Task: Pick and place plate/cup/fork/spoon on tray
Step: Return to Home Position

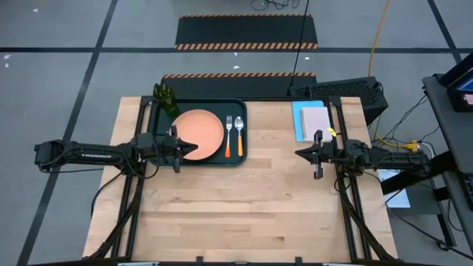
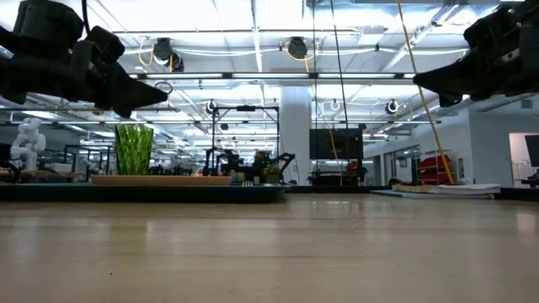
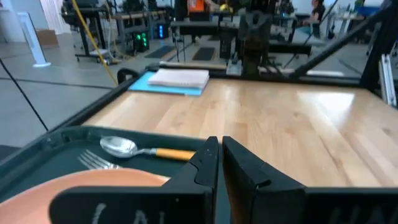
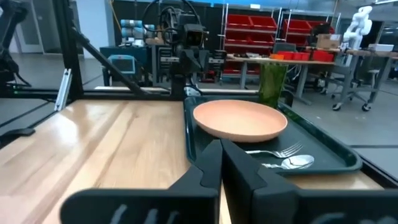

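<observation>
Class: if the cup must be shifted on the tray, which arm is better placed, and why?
Probably the left. Its left gripper hangs above the tray by the plate, close to the cup; the right gripper waits beyond the tray.

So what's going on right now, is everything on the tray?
Left gripper shut, empty, over the plate's edge. Right gripper shut, empty, over bare table. Plate, cup, fork, spoon all on tray. Nothing in the way.

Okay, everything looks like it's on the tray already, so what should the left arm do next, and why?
Probably lift the left end effector up and back toward its own side. The plate, cup, fork and spoon all sit on the tray, and its closed fingers, holding nothing, hang over the plate's edge. The right end effector waits clear.
</observation>
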{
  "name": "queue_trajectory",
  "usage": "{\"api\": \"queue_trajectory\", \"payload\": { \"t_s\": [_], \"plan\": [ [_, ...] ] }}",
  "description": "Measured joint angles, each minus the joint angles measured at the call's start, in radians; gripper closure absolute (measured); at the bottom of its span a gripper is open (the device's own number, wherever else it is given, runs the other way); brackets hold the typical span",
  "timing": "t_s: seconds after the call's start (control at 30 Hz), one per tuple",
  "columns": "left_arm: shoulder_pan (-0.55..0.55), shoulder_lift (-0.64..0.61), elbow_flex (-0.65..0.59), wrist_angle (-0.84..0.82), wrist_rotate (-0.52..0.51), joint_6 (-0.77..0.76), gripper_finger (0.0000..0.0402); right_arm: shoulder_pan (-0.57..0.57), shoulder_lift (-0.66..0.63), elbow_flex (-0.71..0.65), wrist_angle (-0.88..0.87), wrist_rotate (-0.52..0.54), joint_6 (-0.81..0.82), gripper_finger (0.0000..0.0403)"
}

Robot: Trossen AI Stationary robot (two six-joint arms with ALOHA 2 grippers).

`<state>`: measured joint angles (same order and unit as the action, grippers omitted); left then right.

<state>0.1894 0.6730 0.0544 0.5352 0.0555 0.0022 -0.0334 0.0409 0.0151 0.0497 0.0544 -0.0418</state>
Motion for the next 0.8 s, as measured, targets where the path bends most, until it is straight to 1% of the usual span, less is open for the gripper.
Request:
{"api": "queue_trajectory", "payload": {
  "t_s": [0.27,0.37,0.43,0.63,0.8],
  "plan": [
    [0.0,-0.014,0.0,-0.047,-0.011,0.006,0.0376,0.0,-0.004,0.0,-0.013,0.0,-0.024,0.0403],
    [0.0,-0.014,-0.011,-0.085,-0.015,0.013,0.0386,0.0,-0.003,0.0,-0.017,-0.001,-0.027,0.0403],
    [0.0,-0.014,-0.043,-0.069,-0.029,0.0,0.0396,0.0,-0.003,0.0,-0.018,-0.001,-0.027,0.0403],
    [-0.005,-0.015,-0.045,-0.07,-0.049,-0.012,0.0397,0.0,-0.01,0.0,-0.005,0.001,-0.034,0.0403],
    [-0.045,-0.033,-0.045,-0.073,-0.052,-0.013,0.0397,0.0,-0.038,0.0,-0.009,0.003,-0.05,0.0403]
  ]
}}
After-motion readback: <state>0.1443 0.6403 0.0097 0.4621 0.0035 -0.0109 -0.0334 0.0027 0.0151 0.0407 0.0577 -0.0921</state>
